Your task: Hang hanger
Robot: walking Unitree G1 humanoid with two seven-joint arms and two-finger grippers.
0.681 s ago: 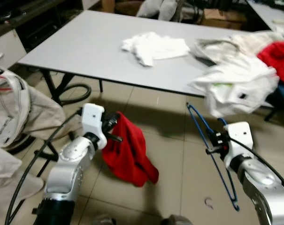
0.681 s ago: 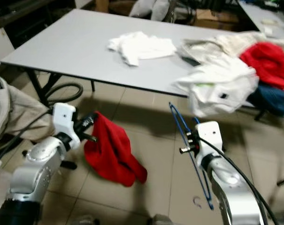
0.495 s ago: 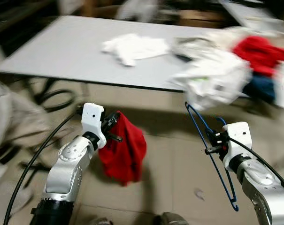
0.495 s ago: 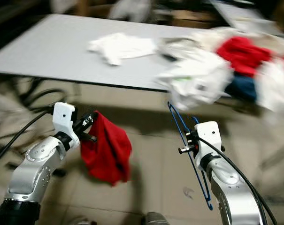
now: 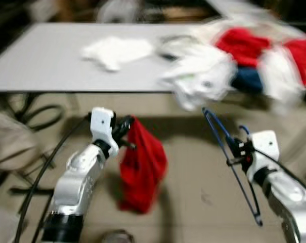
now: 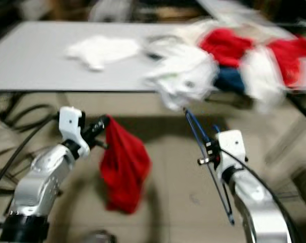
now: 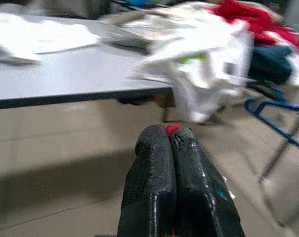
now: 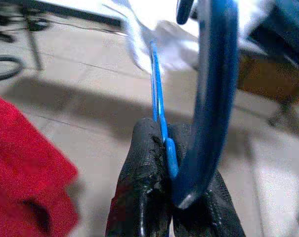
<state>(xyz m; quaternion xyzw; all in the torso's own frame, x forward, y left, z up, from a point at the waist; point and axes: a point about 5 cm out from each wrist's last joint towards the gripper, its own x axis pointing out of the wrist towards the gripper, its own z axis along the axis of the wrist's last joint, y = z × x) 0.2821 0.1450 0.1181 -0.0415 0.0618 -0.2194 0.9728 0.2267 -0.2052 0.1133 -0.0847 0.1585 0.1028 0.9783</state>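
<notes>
Head eyes look down; wrist cameras along fingers [image 7: 161, 197]

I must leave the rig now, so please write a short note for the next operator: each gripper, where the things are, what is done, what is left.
Left gripper: shut on the red cloth, which hangs free above the floor.
Right gripper: shut on the blue hanger, held in the air beside it.
Table ahead carries a pile of clothes.
Done: both items picked up.
Left: cloth is not yet on the hanger; hanger not yet hung. View is blurred.

Glossy blue hanger [image 8: 208, 98] (plastic-looking), red cloth [image 5: 141, 167]
</notes>
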